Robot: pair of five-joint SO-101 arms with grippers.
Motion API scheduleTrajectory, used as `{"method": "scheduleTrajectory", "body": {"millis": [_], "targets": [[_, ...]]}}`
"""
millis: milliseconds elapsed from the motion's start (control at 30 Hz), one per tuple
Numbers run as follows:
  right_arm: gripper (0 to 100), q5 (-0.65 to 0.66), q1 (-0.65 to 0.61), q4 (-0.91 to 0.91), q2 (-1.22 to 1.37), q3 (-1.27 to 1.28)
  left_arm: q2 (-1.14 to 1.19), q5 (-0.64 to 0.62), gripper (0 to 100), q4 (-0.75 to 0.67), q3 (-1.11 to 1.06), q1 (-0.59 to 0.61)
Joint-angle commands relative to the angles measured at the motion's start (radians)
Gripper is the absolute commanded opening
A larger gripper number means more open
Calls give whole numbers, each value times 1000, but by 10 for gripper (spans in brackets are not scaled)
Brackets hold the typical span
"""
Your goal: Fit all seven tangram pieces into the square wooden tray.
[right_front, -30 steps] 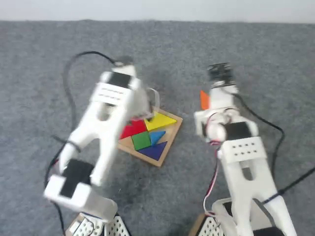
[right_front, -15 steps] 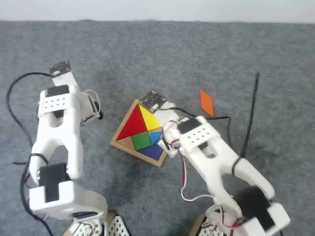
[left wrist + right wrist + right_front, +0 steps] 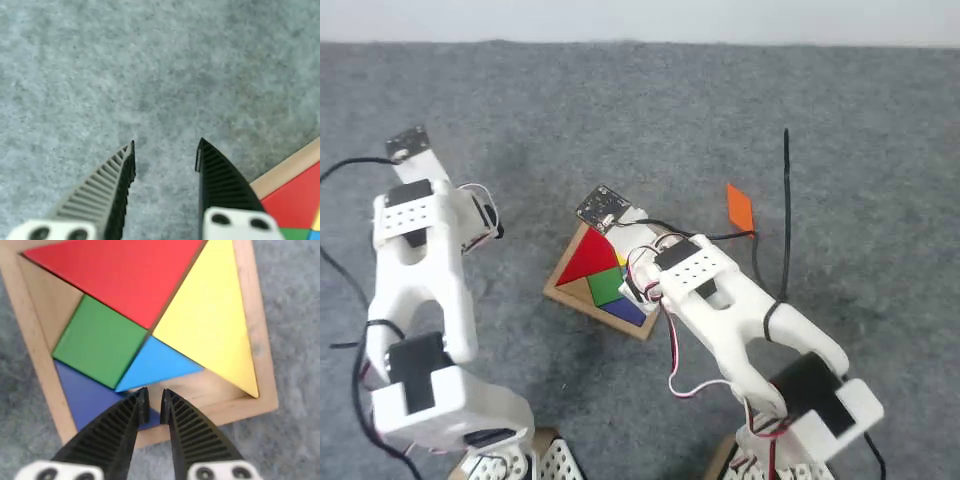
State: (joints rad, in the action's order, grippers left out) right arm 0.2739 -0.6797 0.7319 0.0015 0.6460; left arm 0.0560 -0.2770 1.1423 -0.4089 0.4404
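Note:
The square wooden tray lies mid-table and holds a red triangle, a green square and a dark blue piece. From the right wrist, the tray also shows a yellow triangle and a small light blue triangle. My right gripper hovers shut over the light blue and dark blue pieces, holding nothing. An orange parallelogram lies on the carpet to the tray's right. My left gripper is open over bare carpet, just left of a tray corner.
Grey carpet covers the whole table. A black cable runs from the right arm past the orange piece. Bare tray floor shows beside the red triangle and near the yellow one.
The left arm swung off the tray to the left side. The right arm left the spot beside the orange piece and came over the tray. The orange piece stayed put.

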Motion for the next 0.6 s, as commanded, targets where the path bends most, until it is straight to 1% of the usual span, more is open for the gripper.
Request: {"method": "scheduleTrajectory", "body": {"millis": [0,167,333,400,467,567], "targets": [[54,12,-1,-27,-4,-52,-11,9,187,-14,12,3],[54,80,-1,-5,-28,-48,-11,11,187,-14,12,3],[54,114,12,114,-186,-51,-12,11,187,-14,12,3],[56,121,51,159,-272,-51,-12,11,187,-14,12,3],[58,120,122,177,-337,-51,-12,11,187,-14,12,3],[60,124,232,186,-352,-66,-12,11,187,-14,12,3]]}}
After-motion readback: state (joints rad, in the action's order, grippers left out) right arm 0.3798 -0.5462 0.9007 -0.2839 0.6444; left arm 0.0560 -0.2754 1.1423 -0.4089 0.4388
